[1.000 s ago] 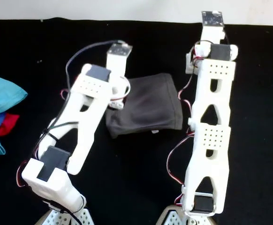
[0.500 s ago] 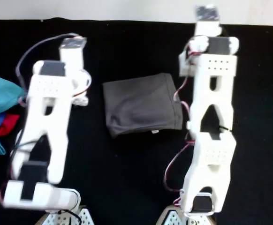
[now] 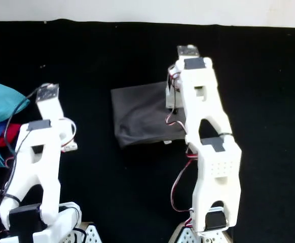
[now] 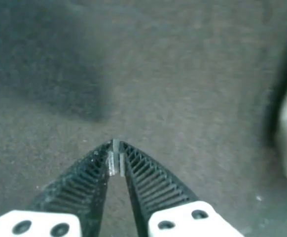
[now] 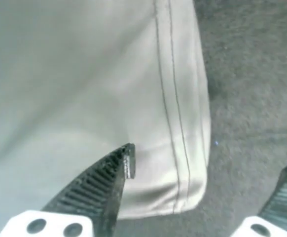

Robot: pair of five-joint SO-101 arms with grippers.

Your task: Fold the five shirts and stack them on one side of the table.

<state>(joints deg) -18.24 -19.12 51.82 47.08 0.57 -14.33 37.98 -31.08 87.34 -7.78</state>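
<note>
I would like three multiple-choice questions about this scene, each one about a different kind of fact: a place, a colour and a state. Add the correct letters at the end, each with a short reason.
1. Where does the folded shirt lie?
A. Near the middle of the table
B. Inside a basket
C. Hanging over the table's far edge

2. What colour is the top shirt of the heap at the table's left side?
A. Yellow
B. Teal
C. White

3. How do the jaws of the right gripper stand?
A. Shut on the shirt
B. Shut on nothing
C. Open

Answers: 1 A, the high view shows it flat on the black cloth, away from the edges. 2 B, teal fabric covers the heap. 3 C, the right wrist view shows a wide gap between them above the shirt's edge.
</note>
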